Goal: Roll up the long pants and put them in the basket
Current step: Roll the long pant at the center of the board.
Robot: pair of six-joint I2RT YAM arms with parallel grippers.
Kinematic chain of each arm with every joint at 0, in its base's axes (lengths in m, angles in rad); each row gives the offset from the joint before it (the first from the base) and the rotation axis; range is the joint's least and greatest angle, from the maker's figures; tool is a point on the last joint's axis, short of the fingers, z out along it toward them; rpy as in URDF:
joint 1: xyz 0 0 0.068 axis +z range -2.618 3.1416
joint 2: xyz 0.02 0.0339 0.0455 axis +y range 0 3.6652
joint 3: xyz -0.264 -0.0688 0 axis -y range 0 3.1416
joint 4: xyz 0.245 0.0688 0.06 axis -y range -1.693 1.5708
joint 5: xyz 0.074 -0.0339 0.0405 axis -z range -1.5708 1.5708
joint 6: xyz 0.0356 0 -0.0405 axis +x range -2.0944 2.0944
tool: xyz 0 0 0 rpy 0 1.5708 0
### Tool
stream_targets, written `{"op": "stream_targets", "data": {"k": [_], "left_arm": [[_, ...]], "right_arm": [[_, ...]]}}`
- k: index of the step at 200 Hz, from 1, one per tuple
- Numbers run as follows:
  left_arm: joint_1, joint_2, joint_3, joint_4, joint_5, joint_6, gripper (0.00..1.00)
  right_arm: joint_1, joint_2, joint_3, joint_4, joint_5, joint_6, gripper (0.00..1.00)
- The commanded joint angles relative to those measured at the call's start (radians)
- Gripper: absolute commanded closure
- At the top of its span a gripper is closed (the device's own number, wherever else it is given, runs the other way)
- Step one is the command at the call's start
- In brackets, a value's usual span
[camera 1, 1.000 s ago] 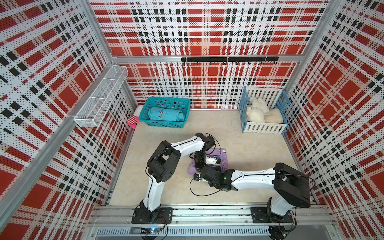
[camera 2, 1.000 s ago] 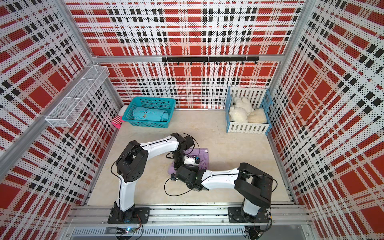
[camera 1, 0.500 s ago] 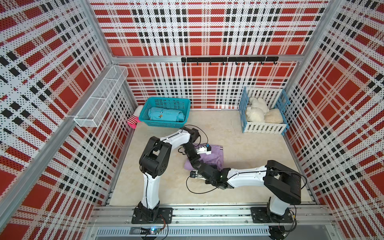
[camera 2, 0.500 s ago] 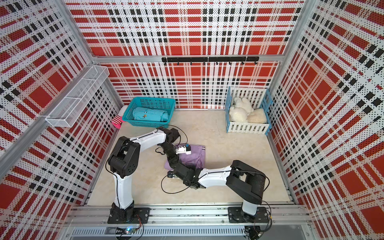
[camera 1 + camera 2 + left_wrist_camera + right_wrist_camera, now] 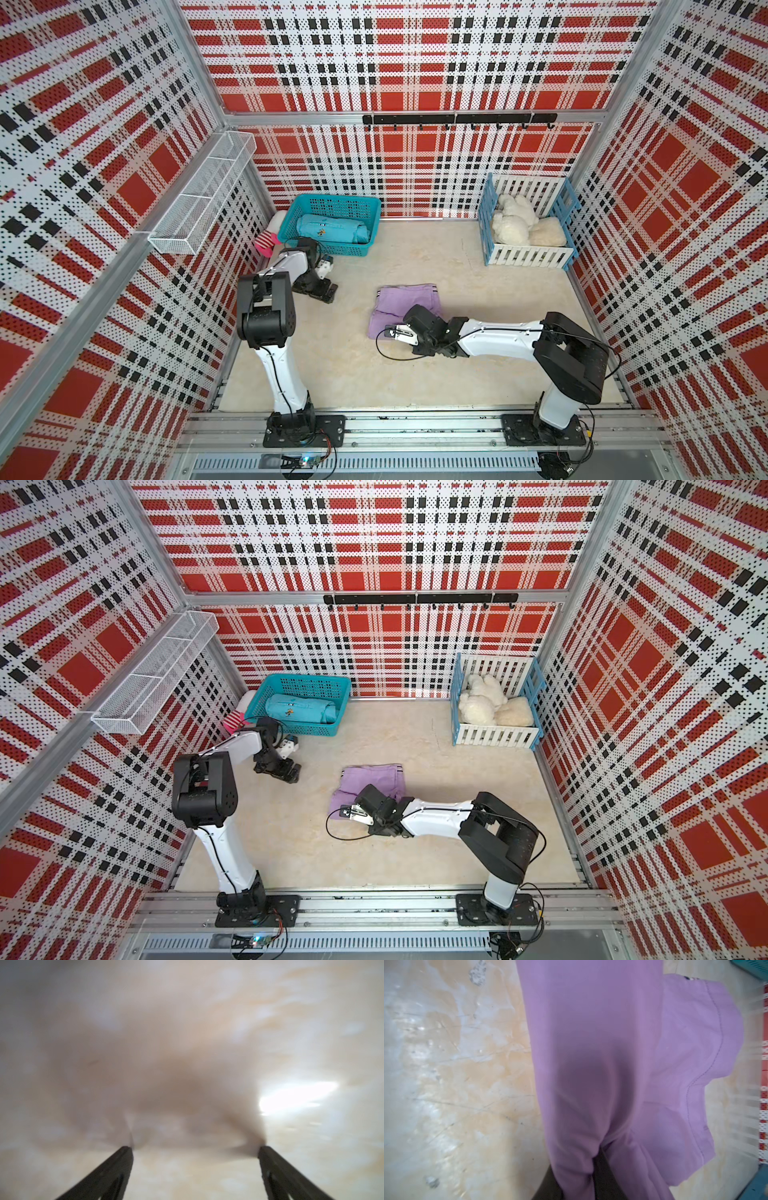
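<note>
The long pants (image 5: 405,300) (image 5: 374,776) lie folded into a short lilac stack mid-floor, the striped waistband (image 5: 407,286) along the far edge. My right gripper (image 5: 415,316) (image 5: 370,793) sits over the stack's near edge. In the right wrist view my right gripper (image 5: 577,1172) is shut on a pinched fold of the lilac cloth (image 5: 591,1043), with dark fingers (image 5: 605,1169) either side. My left gripper (image 5: 320,290) (image 5: 284,771) is well left of the pants, low over bare floor. The left wrist view shows my left gripper (image 5: 195,1148) open and empty.
A teal basket (image 5: 332,204) holding a rolled teal garment (image 5: 332,228) stands at the back left, just beyond the left arm. A blue-and-white crate (image 5: 528,255) of plush toys is at the back right. A wire shelf (image 5: 199,199) hangs on the left wall.
My left gripper let go of the pants, opened wide and drew away left toward the basket. My right gripper closed further on the cloth fold.
</note>
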Motion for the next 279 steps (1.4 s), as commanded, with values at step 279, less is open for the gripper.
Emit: {"op": "stream_targets", "data": {"k": [279], "left_arm": [[-1.171, -0.890, -0.915, 0.741, -0.482, 0.432, 0.01]], "right_arm": [[-0.389, 0.795, 1.045, -1.230, -0.966, -0.243, 1.00]]}}
